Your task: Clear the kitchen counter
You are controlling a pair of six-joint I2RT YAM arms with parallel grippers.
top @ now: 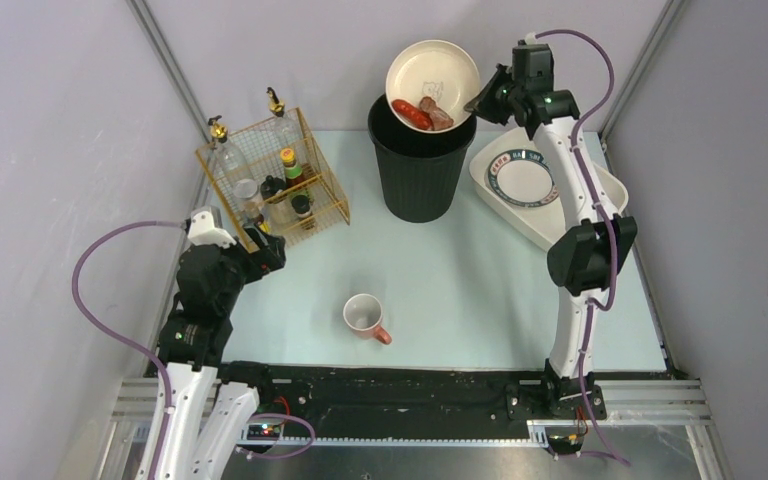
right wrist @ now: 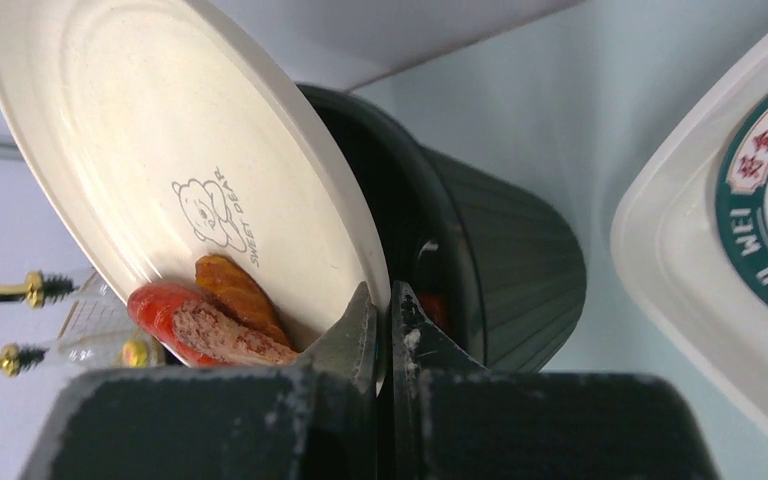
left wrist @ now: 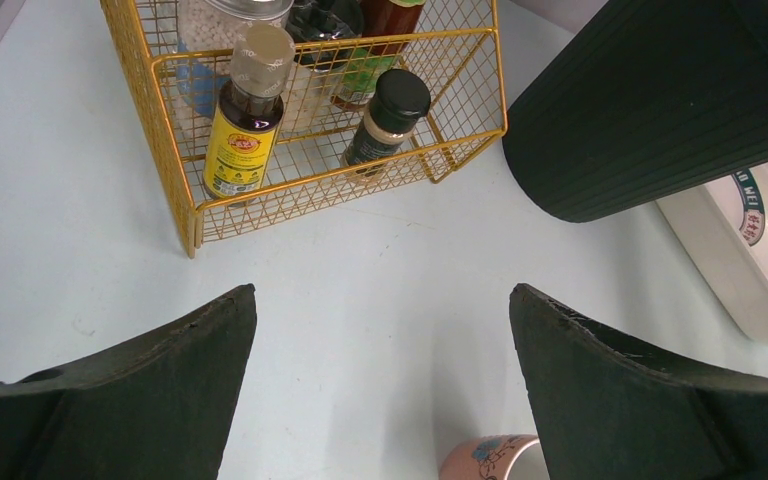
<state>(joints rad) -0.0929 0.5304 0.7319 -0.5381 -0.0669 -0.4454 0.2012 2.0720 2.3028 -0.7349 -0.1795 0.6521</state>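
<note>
**Q:** What is the right gripper doing?

**A:** The right gripper (right wrist: 382, 310) has its fingers pressed together on the rim of a cream plate (right wrist: 160, 150). It holds the plate tilted steeply over the mouth of a black bin (top: 421, 170). A red sausage piece (right wrist: 205, 325) and a browner scrap (right wrist: 240, 290) lie at the plate's low edge, not yet in the bin.

**Q:** And the left?

**A:** The left gripper (left wrist: 380, 340) is spread wide and empty. It hovers well above the pale green kitchen counter (top: 460, 290), facing a gold wire rack (left wrist: 300, 205) of bottles.

**Q:** How far along is the clearing?

**A:** Partway, I judge. One patterned plate (top: 522, 178) already lies in the white basin (right wrist: 665, 240) on the right. The cream plate has yet to shed its scraps. A pink mug (top: 365, 318) sits on the counter near the front middle, untouched.

**Q:** Is there room to move?

**A:** The bin stands just beside the basin, so the right arm's path is tight. The mug sits well apart from everything, with bare counter all round it. A black rail runs along the front edge, and walls close in at the back and sides.
</note>
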